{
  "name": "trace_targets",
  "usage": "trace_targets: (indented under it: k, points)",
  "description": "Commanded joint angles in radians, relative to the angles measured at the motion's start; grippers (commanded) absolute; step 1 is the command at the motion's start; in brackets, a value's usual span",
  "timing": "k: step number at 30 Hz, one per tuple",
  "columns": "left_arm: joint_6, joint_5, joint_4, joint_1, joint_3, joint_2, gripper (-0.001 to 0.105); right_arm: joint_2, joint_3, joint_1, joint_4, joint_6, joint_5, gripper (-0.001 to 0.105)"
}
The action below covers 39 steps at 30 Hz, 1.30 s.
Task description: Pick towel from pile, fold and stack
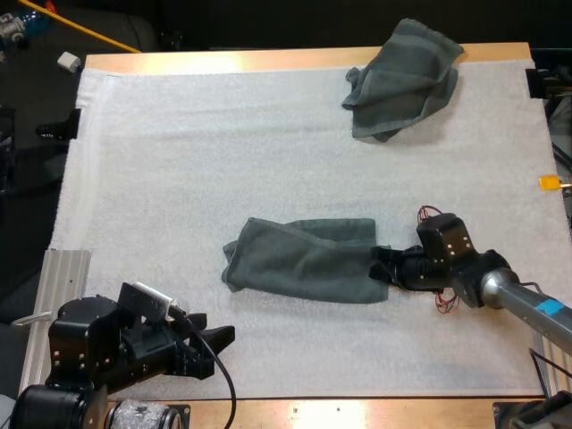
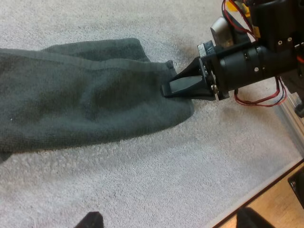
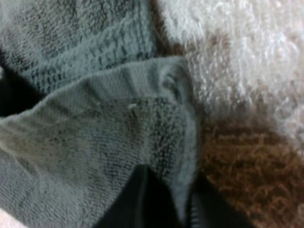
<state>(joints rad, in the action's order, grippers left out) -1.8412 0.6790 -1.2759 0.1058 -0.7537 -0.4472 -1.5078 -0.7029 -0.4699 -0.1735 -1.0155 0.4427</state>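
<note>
Half-folded dark grey-green terry towel [image 1: 304, 259] at the centre of the white fleecy mat [image 1: 179, 179]: likely light, limp, non-slip, best taken at hemmed corners. Right gripper [image 1: 380, 266] is clamped on its right end. Left gripper [image 1: 214, 338], spread and empty, hovers at the mat's near-left edge. Crumpled towel [image 1: 402, 80]: far-right corner.

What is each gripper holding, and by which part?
The right gripper pinches the flattened towel at its edge nearest that arm. The left gripper is open, holding nothing.

robotics lab: white mat [image 1: 268, 161] on wooden table [image 1: 268, 59].
</note>
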Motion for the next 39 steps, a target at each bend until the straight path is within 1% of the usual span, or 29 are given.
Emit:
trace_targets:
  k: [1,8,12,14,21,25,29,31,33,35,37,39]
  points:
    - [0.000,0.010,0.002,0.002,-0.005,-0.001,0.056,0.022,-0.005,-0.002,0.008,-0.003,0.022,0.000]
    - [0.003,0.013,0.004,0.001,-0.006,-0.004,0.056,0.125,-0.015,-0.006,0.018,0.021,0.012,0.000]
    - [0.003,0.013,0.002,0.001,-0.005,-0.003,0.056,0.187,-0.055,-0.007,-0.007,0.016,-0.007,0.000]
    - [0.001,0.011,0.004,0.002,-0.005,-0.002,0.056,0.182,-0.035,-0.006,-0.022,0.005,-0.010,0.000]
    - [0.002,0.016,0.007,0.001,-0.003,0.001,0.056,0.280,-0.113,-0.026,-0.346,-0.200,-0.206,0.000]
    - [0.002,0.017,0.006,0.003,-0.003,0.001,0.056,0.284,-0.192,-0.028,-0.531,-0.329,-0.369,0.000]
    - [0.002,0.015,0.007,0.002,-0.002,0.003,0.056,0.271,-0.274,-0.026,-0.669,-0.423,-0.550,0.000]
    - [0.003,0.014,0.007,0.002,-0.002,0.001,0.056,0.262,-0.308,-0.025,-0.716,-0.456,-0.629,0.000]
    - [0.000,0.014,0.008,0.002,-0.003,0.002,0.056,0.258,-0.337,-0.024,-0.750,-0.475,-0.684,0.000]
    - [0.003,0.013,0.008,0.001,-0.003,0.000,0.057,0.255,-0.354,-0.026,-0.765,-0.484,-0.700,0.000]
    - [0.002,0.012,0.009,0.002,-0.003,0.002,0.057,0.251,-0.364,-0.029,-0.775,-0.486,-0.690,0.000]
    - [0.003,0.012,0.003,0.001,-0.005,0.001,0.056,0.263,-0.355,-0.025,-0.761,-0.487,-0.707,0.000]
